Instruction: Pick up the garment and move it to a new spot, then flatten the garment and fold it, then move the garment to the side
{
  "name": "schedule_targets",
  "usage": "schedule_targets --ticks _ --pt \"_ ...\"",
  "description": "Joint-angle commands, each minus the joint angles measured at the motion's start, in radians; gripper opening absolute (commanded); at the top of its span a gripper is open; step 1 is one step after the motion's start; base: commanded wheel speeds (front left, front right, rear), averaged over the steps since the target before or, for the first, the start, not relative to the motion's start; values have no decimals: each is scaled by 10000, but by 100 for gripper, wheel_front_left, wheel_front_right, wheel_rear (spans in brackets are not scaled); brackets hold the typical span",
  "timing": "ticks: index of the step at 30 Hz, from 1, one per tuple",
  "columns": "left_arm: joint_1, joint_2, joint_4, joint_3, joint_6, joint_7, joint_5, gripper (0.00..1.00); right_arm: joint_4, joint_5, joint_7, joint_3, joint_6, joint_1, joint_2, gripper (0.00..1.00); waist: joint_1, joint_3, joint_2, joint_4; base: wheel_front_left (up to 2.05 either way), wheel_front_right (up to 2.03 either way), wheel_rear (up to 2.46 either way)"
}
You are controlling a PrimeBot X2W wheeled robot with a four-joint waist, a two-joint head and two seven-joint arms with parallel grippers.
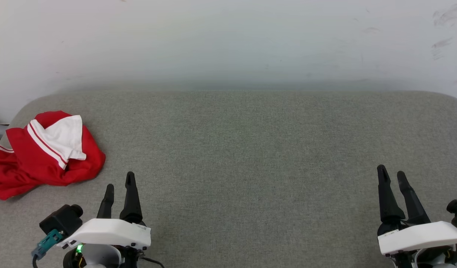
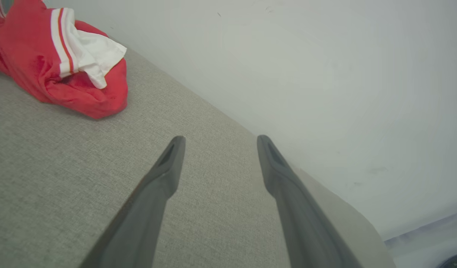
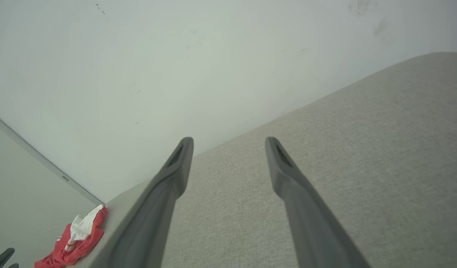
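The garment (image 1: 46, 156) lies crumpled just ahead of the left hand (image 1: 120, 180) and off to its outer side, near but not touching, and well apart from the right hand (image 1: 391, 170). Both hands hover over the grey desk (image 1: 251, 149) with fingers spread wide, holding nothing. The pick-up probably suits the left hand: swing out over the heap, descend onto a raised fold by the striped trim, and pinch enough cloth to lift it clear.
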Motion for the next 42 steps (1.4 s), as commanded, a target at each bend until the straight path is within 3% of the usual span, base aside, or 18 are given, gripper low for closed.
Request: schedule_targets --ticks 1,10,42 --pt "-1 25 -167 -64 57 -106 325 100 -178 -345 -84 20 -1 -14 5 100 0 -2 0 0 0 0 0" --pt "47 65 -172 -324 330 -355 1555 100 -265 -1525 -342 92 -1 69 7 100 0 -7 0 -1 0 0 0" --pt "320 55 -224 -676 212 -1097 4261 100 -630 -4629 -1086 215 -2 413 14 100 0 -93 0 12 0 0 0"
